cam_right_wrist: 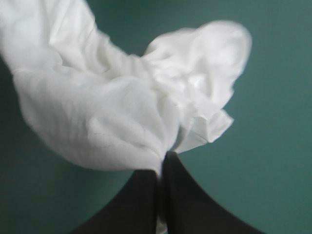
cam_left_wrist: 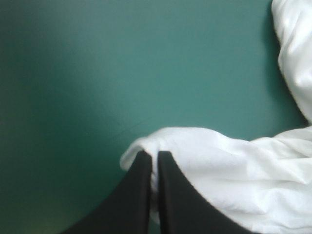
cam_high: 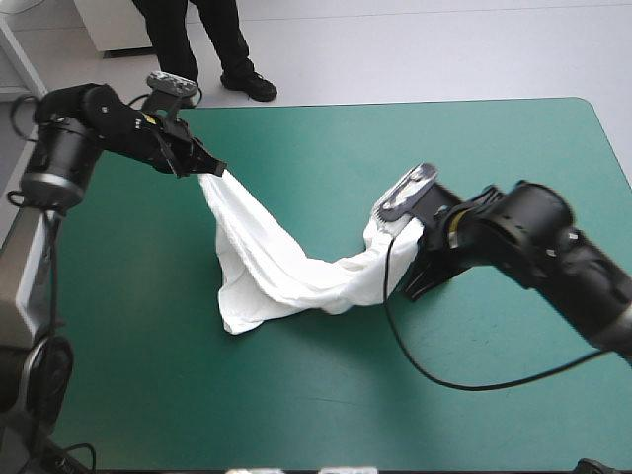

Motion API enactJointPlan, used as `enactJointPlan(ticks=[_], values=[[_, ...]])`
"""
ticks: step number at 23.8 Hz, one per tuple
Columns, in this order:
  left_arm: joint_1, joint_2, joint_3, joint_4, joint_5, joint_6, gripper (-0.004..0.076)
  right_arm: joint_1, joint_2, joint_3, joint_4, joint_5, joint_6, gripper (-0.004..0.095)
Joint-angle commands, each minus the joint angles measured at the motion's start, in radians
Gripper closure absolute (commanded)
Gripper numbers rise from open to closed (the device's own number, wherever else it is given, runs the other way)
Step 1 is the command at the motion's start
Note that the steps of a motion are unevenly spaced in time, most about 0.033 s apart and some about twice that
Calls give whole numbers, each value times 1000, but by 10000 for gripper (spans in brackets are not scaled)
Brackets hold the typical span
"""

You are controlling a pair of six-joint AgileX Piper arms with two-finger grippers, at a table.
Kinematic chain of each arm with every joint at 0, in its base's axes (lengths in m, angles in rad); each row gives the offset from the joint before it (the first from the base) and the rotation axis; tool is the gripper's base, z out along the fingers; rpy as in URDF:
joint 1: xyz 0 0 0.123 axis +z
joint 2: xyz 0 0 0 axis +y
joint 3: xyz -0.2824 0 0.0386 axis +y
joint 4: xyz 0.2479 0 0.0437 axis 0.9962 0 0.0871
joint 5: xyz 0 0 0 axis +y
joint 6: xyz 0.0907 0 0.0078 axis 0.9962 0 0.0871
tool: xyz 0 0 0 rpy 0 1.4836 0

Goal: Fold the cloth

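White T-shirt (cam_high: 267,267) is sagging between my tools, its middle resting on the table (cam_high: 494,148). Left tool (cam_left_wrist: 152,157) and right tool (cam_right_wrist: 163,158) are each pinching an end, fingers nearly closed on fabric. Looks like I'm spreading it out. Next I'm probably needing to pull it taut and lay it flat.

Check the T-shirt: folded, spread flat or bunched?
Bunched, not folded: the T-shirt hangs crumpled between the left gripper and the right gripper, its middle sagging onto the teal-green cover.
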Motion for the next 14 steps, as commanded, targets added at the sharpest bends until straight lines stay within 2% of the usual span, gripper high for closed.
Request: enactJointPlan(ticks=[1, 3, 7, 9, 14], values=[[-5, -192, -32, -58, 24, -13, 734, 1, -98, -178, -134, 5, 33, 925], [-5, -290, -32, -101, -15, -13, 734, 1, -113, -328, -196, 5, 33, 925], [-5, -431, -97, -132, -77, -11, 734, 1, -109, -625, -216, 5, 36, 925], [-5, -476, -165, -162, -106, -11, 734, 1, -111, -711, -214, 5, 36, 925], [-5, -531, -303, -199, -99, -24, 734, 1, -133, -853, -168, -2, 40, 925]])
